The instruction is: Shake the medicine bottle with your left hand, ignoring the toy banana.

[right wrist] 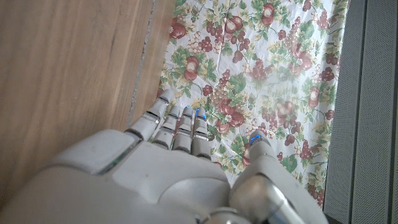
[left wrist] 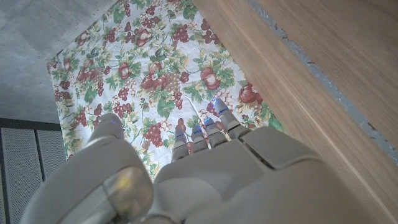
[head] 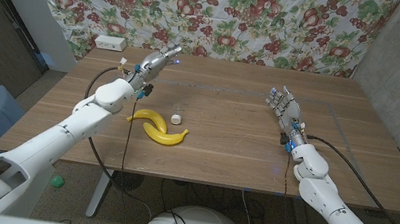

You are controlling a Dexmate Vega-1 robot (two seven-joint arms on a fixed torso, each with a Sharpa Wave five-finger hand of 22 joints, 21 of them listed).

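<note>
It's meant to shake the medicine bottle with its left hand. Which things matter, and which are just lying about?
For the job: small white bottle on the table; left hand, holding nothing.
Lying about: toy banana beside the bottle; white box at the table's far edge; right hand, open and idle.

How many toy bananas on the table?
2. Both lie together left of the table's middle: one toy banana nearer the left robot hand, the other toy banana touching it on the near side, below a small white bottle. None seems hidden.
</note>
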